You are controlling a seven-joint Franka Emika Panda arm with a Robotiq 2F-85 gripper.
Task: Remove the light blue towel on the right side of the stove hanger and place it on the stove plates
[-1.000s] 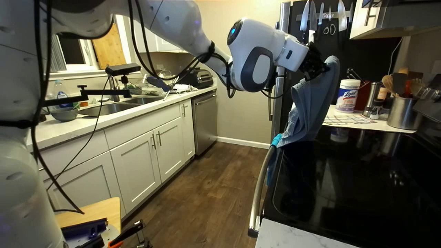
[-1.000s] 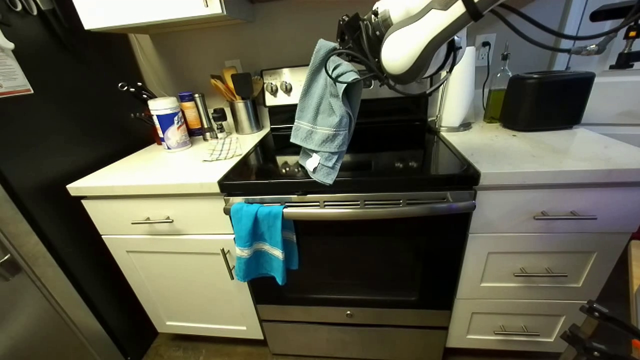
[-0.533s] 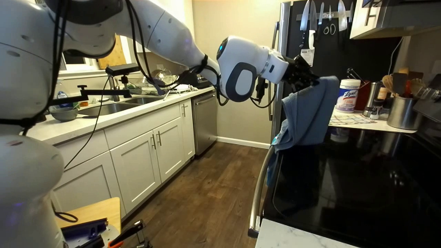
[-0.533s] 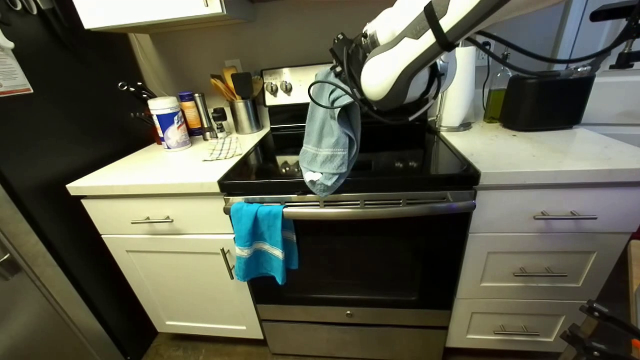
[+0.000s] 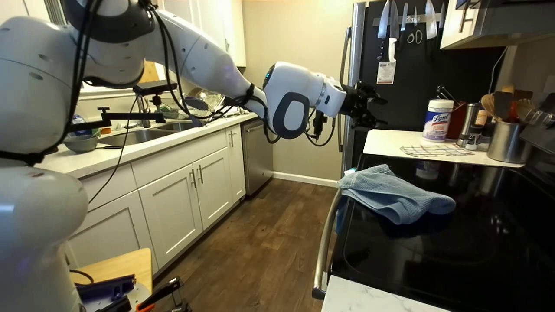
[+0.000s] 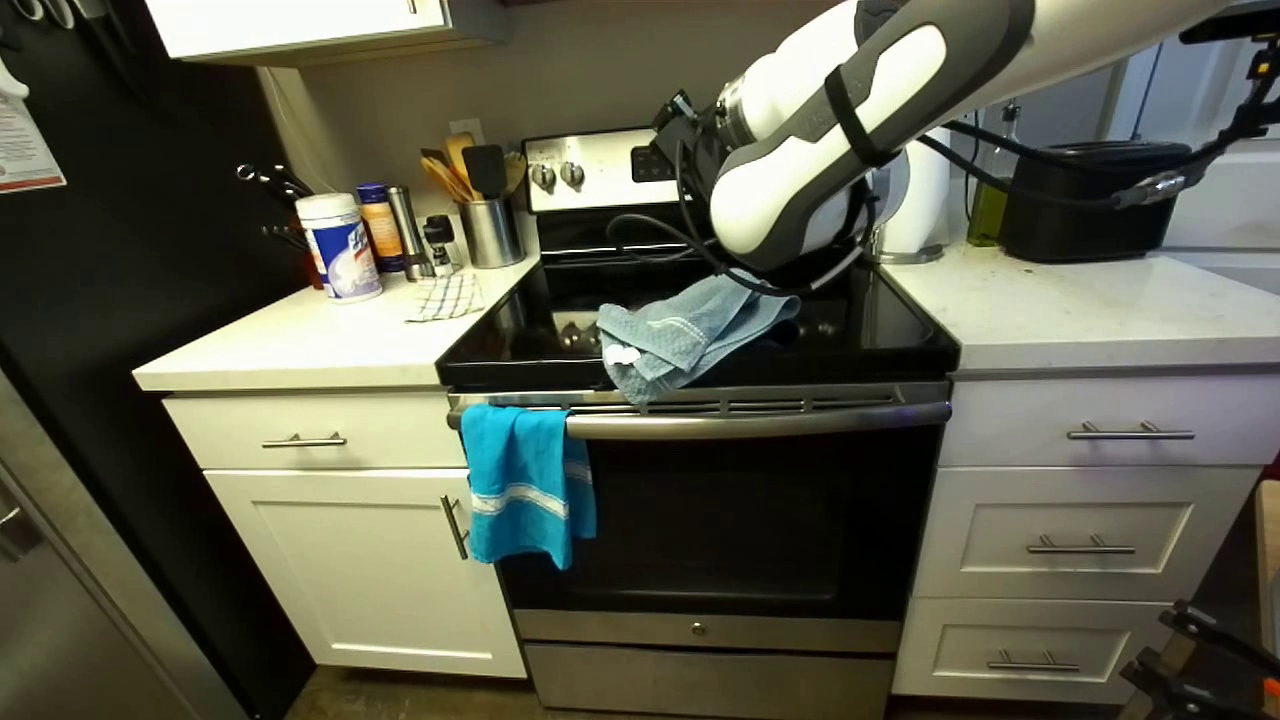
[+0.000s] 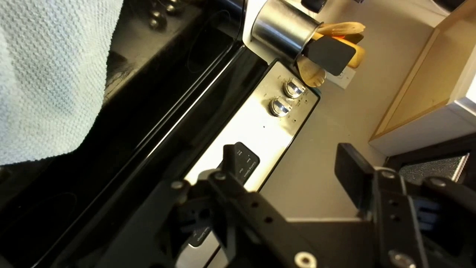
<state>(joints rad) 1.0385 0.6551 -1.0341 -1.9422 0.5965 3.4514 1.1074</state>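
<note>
Below the gripper (image 5: 384, 112), the towel (image 5: 399, 195) is borne by the cooktop (image 5: 438, 255), partly past its front edge; to the gripper's side, cloth (image 5: 435, 150), tub (image 5: 438, 120) and crock (image 5: 507, 143) are held by the counter (image 5: 383, 141).

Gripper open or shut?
Open: the wrist view shows the gripper with fingers apart, nothing between them; the light blue towel lies on the cooktop.

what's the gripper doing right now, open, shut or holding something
Gripper: open, holding nothing; the light blue towel lies apart from it, mostly on the stove plates.
</note>
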